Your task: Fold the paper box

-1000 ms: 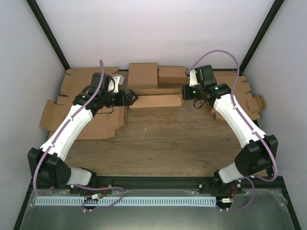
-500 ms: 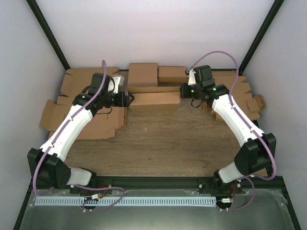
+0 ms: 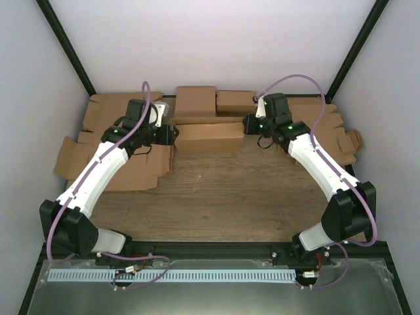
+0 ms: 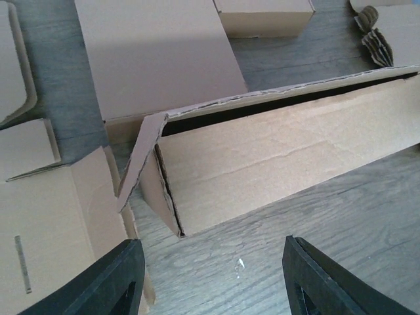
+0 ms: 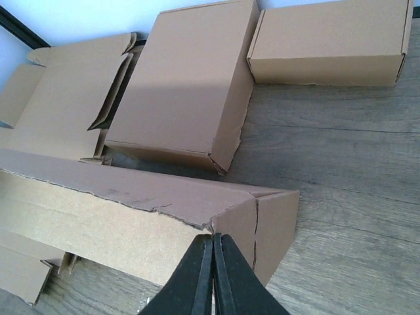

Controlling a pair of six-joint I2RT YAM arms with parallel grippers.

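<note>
At table (image 3: 216, 197) rear, half-open, empty left jaws should pinch box (image 3: 209, 138) flap (image 4: 139, 161) squarely; shut right jaws grip box's right end.

Seen from the left wrist, the paper box (image 4: 275, 157) runs off the right edge and its inside shows only as a dark slit under the top flap, while the left tool (image 4: 213, 246) shows just two finger ends, cut off at the bottom edge. From the right wrist, the right tool (image 5: 213, 243), fingers pressed together, covers part of the box's near wall, and I can't tell how much of the cardboard the tips hold; the box's left end also leaves the picture. From above, both tools' fingertips at the box's two ends are too small and dark to make out.
</note>
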